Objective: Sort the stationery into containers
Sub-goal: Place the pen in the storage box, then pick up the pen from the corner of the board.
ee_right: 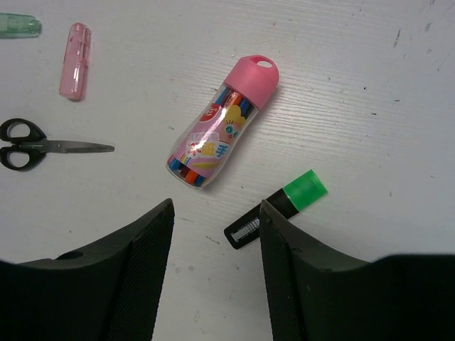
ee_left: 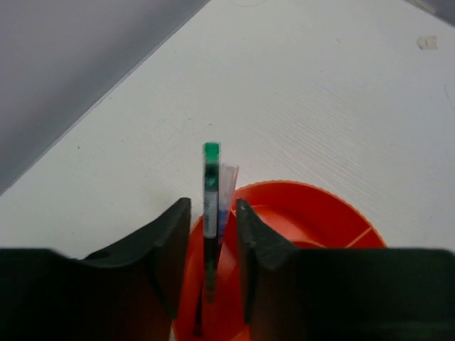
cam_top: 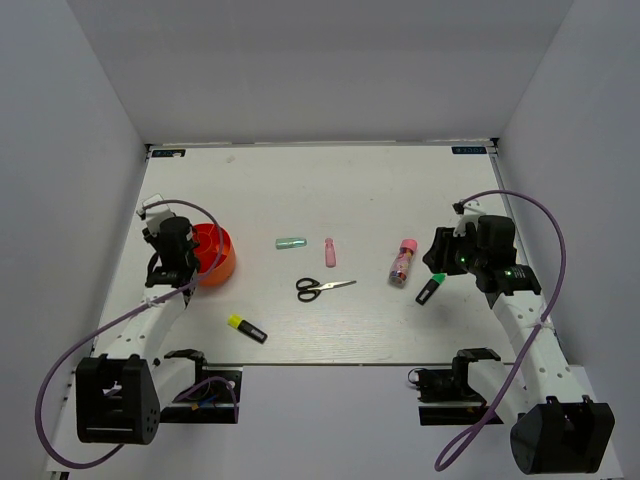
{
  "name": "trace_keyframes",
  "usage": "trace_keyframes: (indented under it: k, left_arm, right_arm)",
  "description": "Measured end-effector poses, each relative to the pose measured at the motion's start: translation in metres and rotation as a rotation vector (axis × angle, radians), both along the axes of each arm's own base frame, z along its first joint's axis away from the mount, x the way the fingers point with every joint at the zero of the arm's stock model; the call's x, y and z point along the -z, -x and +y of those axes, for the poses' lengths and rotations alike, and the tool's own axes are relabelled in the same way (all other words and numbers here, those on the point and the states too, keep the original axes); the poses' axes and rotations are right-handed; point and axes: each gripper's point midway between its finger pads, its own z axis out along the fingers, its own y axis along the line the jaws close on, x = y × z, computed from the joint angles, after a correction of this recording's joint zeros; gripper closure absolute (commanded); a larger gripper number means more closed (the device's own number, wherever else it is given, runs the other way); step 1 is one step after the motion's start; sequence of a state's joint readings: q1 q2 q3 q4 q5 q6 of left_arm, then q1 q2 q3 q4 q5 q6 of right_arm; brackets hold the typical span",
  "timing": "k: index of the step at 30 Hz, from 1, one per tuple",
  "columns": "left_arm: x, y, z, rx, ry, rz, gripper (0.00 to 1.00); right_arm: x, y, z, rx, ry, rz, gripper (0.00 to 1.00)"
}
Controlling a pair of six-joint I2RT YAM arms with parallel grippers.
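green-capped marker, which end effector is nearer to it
Right. The right end effector hovers right at the green-capped marker; the left end effector is far off at the orange cup.

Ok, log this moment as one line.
left tool astride pens in orange cup, grip unclear | right tool open over green-capped marker | scissors, yellow-capped marker unsorted

The white bench [cam_top: 330,185] carries an orange-red cup [cam_top: 220,262] at its left side, and a yellow-capped marker [cam_top: 246,328] lies near the front edge. Across the middle lie a mint stick [cam_top: 290,243] and a pink bottle [cam_top: 330,251] near it, with black-handled scissors [cam_top: 322,288] in front of them. Toward the right are a pink-capped tube [cam_top: 402,262] and a green-capped marker [cam_top: 431,290].
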State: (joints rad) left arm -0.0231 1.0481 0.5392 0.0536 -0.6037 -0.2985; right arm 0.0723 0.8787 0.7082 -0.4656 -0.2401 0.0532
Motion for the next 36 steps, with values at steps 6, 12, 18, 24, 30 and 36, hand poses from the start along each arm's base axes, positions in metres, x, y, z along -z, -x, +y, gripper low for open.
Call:
trace_keyframes:
  k: [6,12,18,24,30,36]
  left_arm:
    - [0.002,0.003,-0.013,0.038,0.012,0.01,0.36]
    - [-0.004,0.016,-0.015,0.037,0.031,0.016,0.97]
    - [-0.063,0.03,-0.051,0.167,0.171,-0.003,1.0]
    - [-0.061,0.061,-0.13,0.412,0.403,0.188,0.61]
    - [0.013,0.129,-0.196,0.614,0.399,0.669,0.34]
    - [0.04,0.175,-0.217,0.683,0.332,0.823,0.23]
  right_arm:
    - [0.0,0.001,0.002,-0.015,-0.002,-0.002,0.43]
    - [-0.002,0.002,0.004,-0.037,-0.005,-0.011,0.78]
    - [-0.01,0.01,0.018,-0.148,-0.035,-0.047,0.38]
    - [0.009,0.009,0.024,-0.226,-0.024,0.047,0.45]
    - [0.028,-0.019,0.01,-0.12,0.026,0.215,0.44]
    - [0.031,-0.028,0.008,-0.068,0.016,0.249,0.41]
